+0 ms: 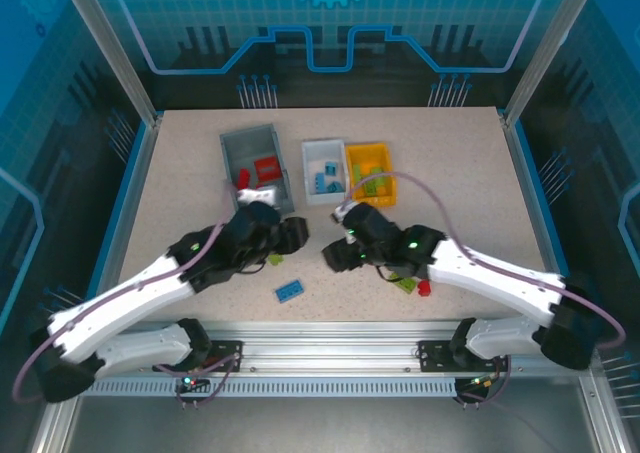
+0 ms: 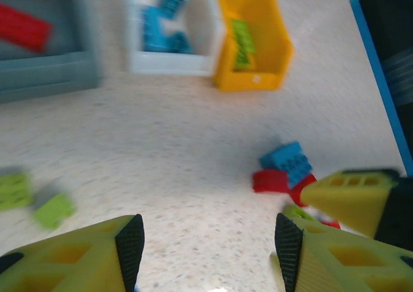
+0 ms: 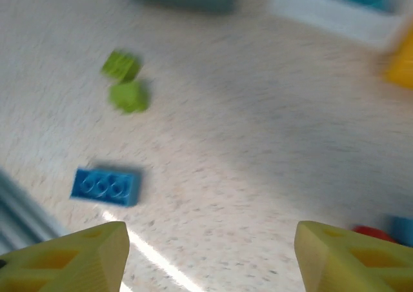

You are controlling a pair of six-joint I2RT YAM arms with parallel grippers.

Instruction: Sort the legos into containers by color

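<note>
Three containers stand at the back: a dark grey bin [image 1: 234, 158] with red legos [image 1: 267, 168], a white bin [image 1: 322, 151] with blue legos [image 2: 162, 33], and a yellow bin [image 1: 367, 157] with green legos [image 2: 242, 44]. Loose on the table lie a blue brick [image 1: 291, 291] [image 3: 106, 186], two green bricks [image 3: 129, 97] [image 2: 55, 209], and a blue and red cluster [image 2: 287, 163]. My left gripper [image 1: 299, 235] [image 2: 208, 243] hangs open over bare table. My right gripper [image 1: 332, 258] [image 3: 213, 256] faces it, open, with nothing between its fingers.
A green brick [image 1: 405, 283] and a red one [image 1: 424, 288] lie under my right arm. One yellow finger of the right gripper [image 2: 352, 198] shows beside the cluster in the left wrist view. The metal rail [image 1: 330, 353] runs along the near edge.
</note>
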